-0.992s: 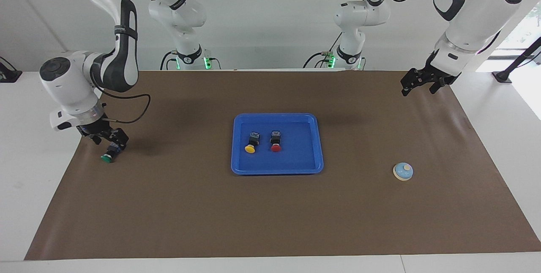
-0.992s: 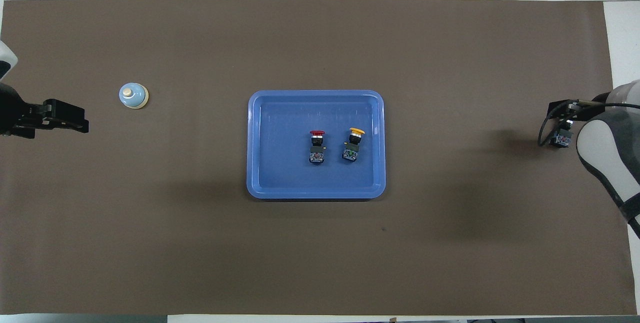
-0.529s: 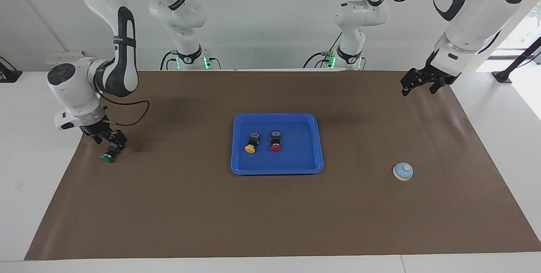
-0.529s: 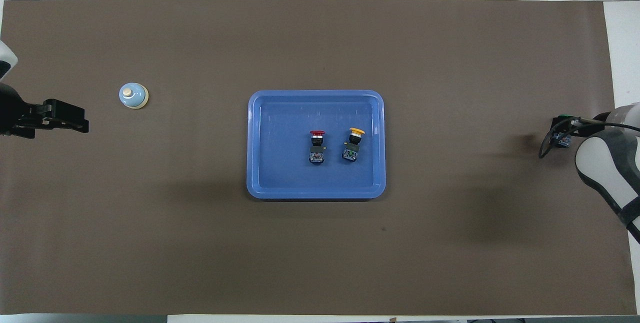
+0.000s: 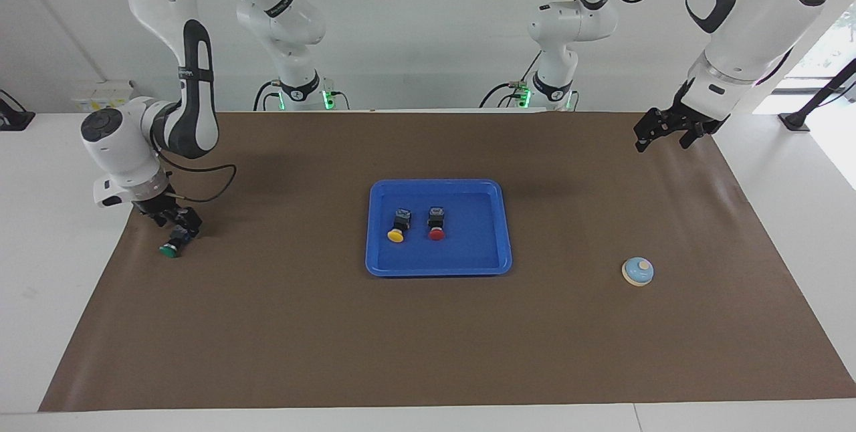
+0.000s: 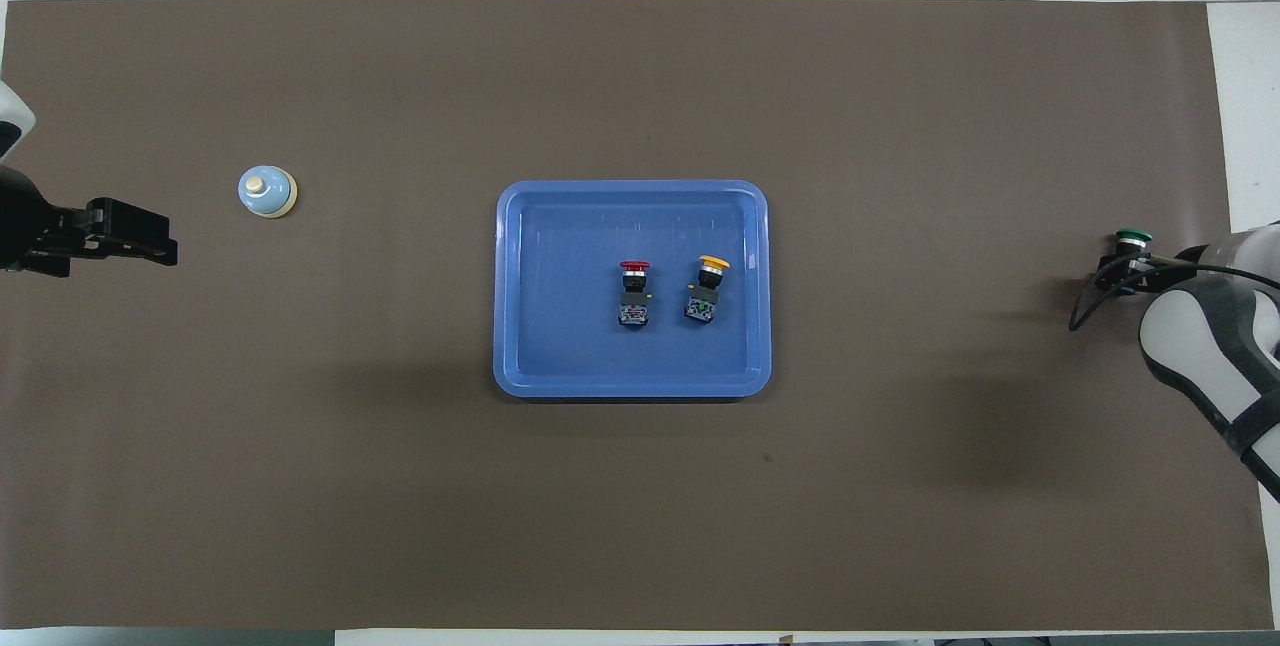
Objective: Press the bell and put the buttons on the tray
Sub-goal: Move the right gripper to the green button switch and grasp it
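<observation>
The blue tray [image 5: 381, 265] [image 6: 515, 366] lies mid-mat. In it lie the yellow button [image 5: 398, 226] [image 6: 708, 287] and the red button [image 5: 436, 223] [image 6: 634, 291], side by side. The green button [image 5: 171, 247] [image 6: 1133, 238] lies on the mat at the right arm's end. My right gripper [image 5: 175, 223] [image 6: 1122, 273] is low at that button's black body, its cap showing just past it. The bell [image 5: 637, 271] [image 6: 267, 191] stands at the left arm's end. My left gripper [image 5: 662, 141] [image 6: 135, 236] hangs open in the air over the mat's edge, nearer the robots than the bell, waiting.
The brown mat [image 5: 428, 352] covers the table, with white table edge [image 5: 53, 271] around it. A black cable [image 5: 207, 181] loops from the right wrist over the mat.
The right arm's wrist has turned and shifted toward the robots' side over the green button, uncovering its cap in the overhead view. The button, bell, tray and left arm have not moved.
</observation>
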